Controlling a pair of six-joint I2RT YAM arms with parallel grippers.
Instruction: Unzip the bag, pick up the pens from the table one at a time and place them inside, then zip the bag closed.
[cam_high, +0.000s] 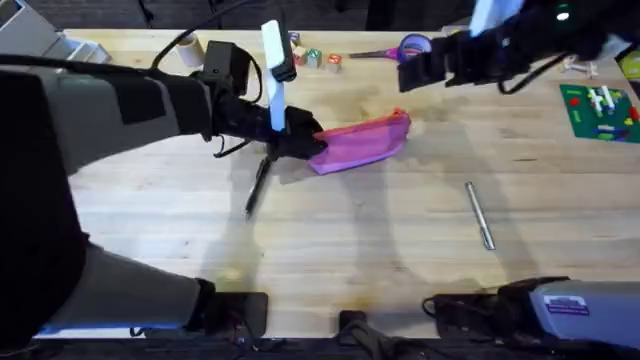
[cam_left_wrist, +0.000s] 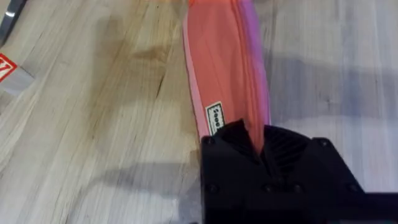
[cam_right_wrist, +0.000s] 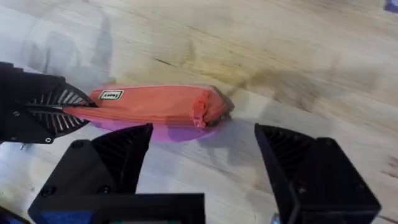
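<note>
The bench is carrying the pink bag, w/ the left hand pinching its near end and the right hand hovering above, spread wide. Risk: if the right hand is missing the zip pull, the bag is prob. twisting or sliding, & the black pen beside the left hand could be getting knocked; silver pen is lying well apart.

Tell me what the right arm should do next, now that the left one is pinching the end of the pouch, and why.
Probably lower the open right gripper onto the zipper pull at the pouch's free end; the left gripper anchors the other end, and both pens lie on the table.
</note>
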